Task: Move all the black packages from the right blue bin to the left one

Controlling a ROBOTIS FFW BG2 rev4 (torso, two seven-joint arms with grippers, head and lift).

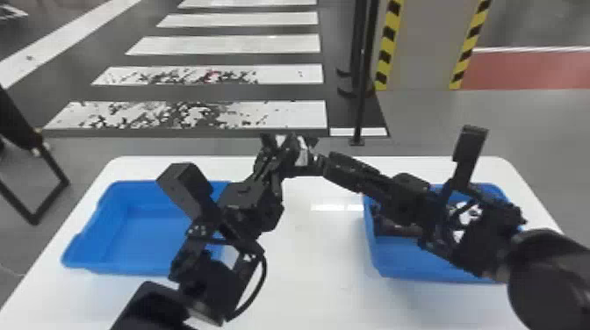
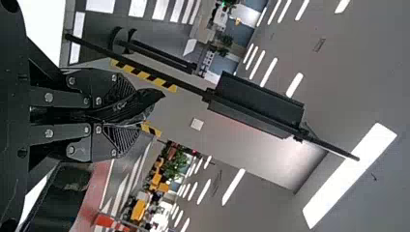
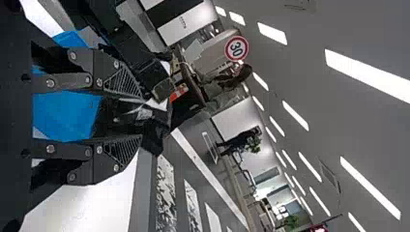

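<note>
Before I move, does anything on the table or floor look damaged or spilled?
Only the floor: the two nearest crosswalk stripes beyond the table are patchy, dark showing through the white, probably worn paint. I see no spill.

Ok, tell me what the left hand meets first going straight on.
Past the black package it holds, the left hand would probably meet the black panel on the pole first, though depth is unclear.

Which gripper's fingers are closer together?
The left gripper: its fingers are closed on a black package; those of the right gripper stand wider apart.
</note>
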